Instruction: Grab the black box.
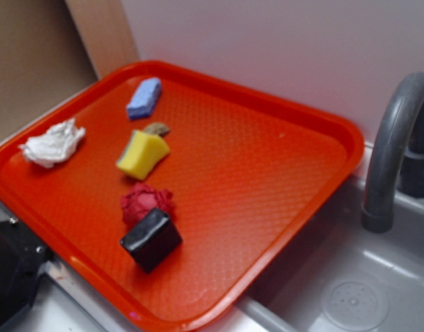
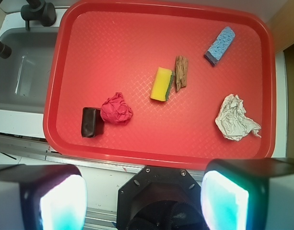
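**Approach not yet begun: gripper high and off the tray**

The gripper (image 2: 144, 201) hangs above the near edge of the bench, its two pads spread wide with nothing between them, and it sits outside the red tray (image 2: 137, 28). In the wrist view the whole tray lies ahead of it, which suggests the reach is the step in hand.

The black box (image 2: 91, 122) lies near the tray's front rim toward the sink (image 2: 27, 72) side, flat on the tray floor. The red cloth ball (image 2: 116, 109) touches its one side. Farther in are the yellow sponge (image 2: 162, 85), a brown chip (image 2: 181, 72), a blue sponge (image 2: 220, 45) and a white crumpled cloth (image 2: 235, 118), all well apart from the box.

The next move likely calls for travelling toward the sink side, lining the pads across the box's narrow width, and descending so no pad catches the cloth ball.
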Motion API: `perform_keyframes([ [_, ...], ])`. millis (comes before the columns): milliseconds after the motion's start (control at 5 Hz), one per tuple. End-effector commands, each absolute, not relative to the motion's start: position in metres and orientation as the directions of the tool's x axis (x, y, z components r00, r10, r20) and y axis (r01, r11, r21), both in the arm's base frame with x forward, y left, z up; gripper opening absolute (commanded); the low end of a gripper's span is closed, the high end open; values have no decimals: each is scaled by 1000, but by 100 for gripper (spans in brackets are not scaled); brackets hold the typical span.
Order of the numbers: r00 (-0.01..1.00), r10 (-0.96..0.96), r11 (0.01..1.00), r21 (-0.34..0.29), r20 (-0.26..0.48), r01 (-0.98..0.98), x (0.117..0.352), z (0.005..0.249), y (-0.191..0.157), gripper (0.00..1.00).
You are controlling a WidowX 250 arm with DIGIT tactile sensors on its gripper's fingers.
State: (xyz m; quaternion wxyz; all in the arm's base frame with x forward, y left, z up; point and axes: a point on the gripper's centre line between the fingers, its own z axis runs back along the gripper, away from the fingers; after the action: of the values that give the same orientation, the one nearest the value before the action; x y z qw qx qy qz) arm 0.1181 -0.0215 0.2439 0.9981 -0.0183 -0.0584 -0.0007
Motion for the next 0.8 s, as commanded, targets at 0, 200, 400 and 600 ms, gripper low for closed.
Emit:
perform_keyframes([
  [0,993,1,999,-37,117,4,118,244,-22,100],
  [200,987,120,993,-13,105,-120,127,196,-19,100],
  [400,979,136,990,6,154,-139,138,164,-47,100],
  [600,980,97,995,-22,174,-95,147,132,-76,100],
])
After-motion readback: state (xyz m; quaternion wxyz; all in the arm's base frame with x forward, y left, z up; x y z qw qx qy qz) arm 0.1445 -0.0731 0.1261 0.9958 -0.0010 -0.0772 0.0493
